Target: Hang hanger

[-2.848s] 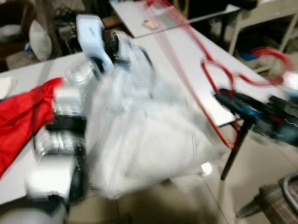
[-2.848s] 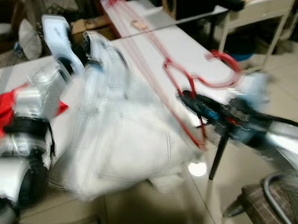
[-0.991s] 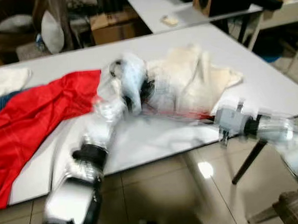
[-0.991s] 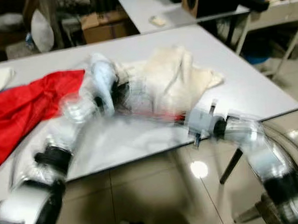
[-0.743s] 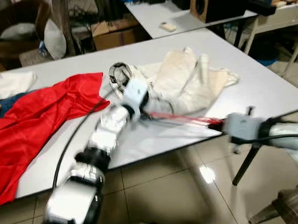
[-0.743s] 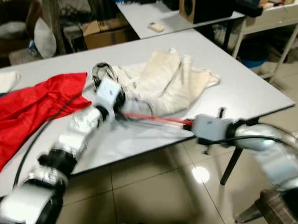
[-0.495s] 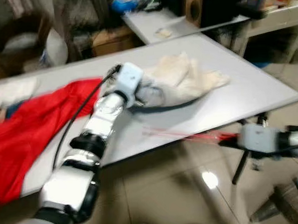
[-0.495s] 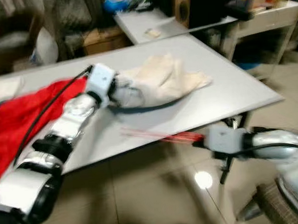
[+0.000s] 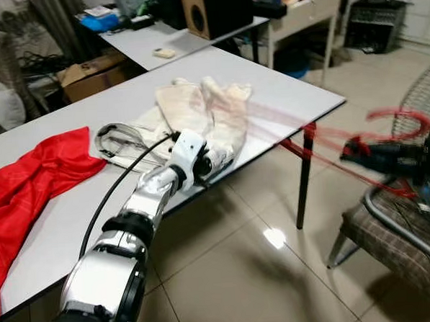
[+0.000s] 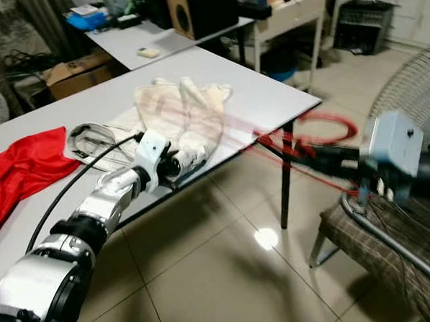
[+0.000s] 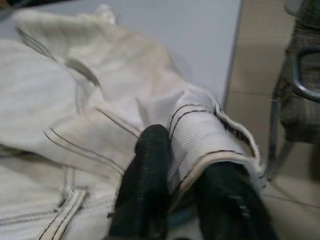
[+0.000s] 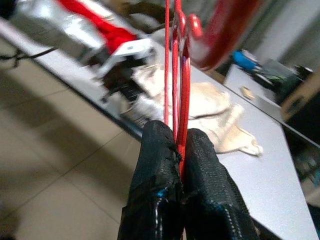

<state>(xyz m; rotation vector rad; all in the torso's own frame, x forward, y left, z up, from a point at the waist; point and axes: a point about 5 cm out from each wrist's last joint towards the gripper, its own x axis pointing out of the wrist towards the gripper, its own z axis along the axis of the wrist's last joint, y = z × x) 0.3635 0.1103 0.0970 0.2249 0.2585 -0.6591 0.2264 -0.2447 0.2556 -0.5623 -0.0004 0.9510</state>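
Two black fingers of the right gripper [image 12: 172,150] pinch the red wire hanger [image 12: 175,75] off the table's right edge; thin and light, probably springy, best held by its wires. Left gripper [image 11: 185,165] clamps the cream garment's [image 9: 198,111] hem. Motion blur hides the hanger's outline.

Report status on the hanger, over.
Right end effector shut on red hanger, off the table. Left end effector pinching cream garment at table edge. Nothing hung yet.
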